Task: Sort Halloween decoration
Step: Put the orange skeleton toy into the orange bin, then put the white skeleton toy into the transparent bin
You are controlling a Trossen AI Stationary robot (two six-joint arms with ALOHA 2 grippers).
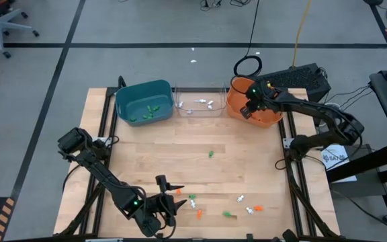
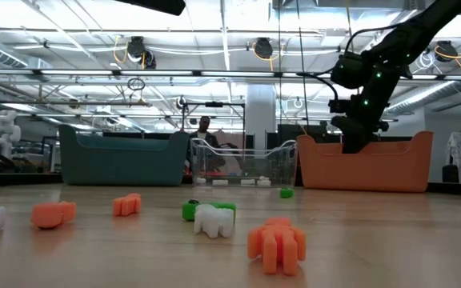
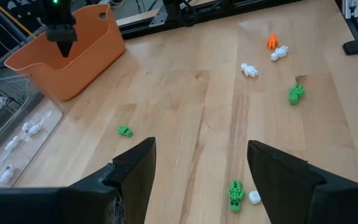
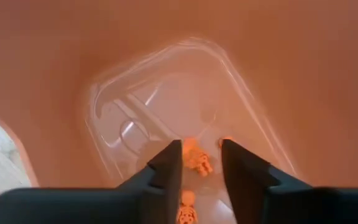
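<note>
We find the right gripper [image 4: 201, 163] over the orange bin [image 1: 266, 115], fingers parted, an orange trinket [image 4: 197, 159] directly below. Loose trinkets [image 1: 193, 202] lie nearest the spread left gripper [image 1: 169, 199].

Mid tabletop [image 1: 180, 151] is open, with one green trinket [image 1: 211, 154] in the lane. Far edge is walled by the teal bin [image 1: 144, 101], clear bin [image 1: 199, 102] and orange bin [image 1: 255, 107]; right pincer [image 1: 250, 107] sits inside the orange one, jaws apart. Near edge is cluttered: scattered trinkets [image 1: 240, 199] beside the left pincer [image 1: 170, 202], spread wide.
</note>
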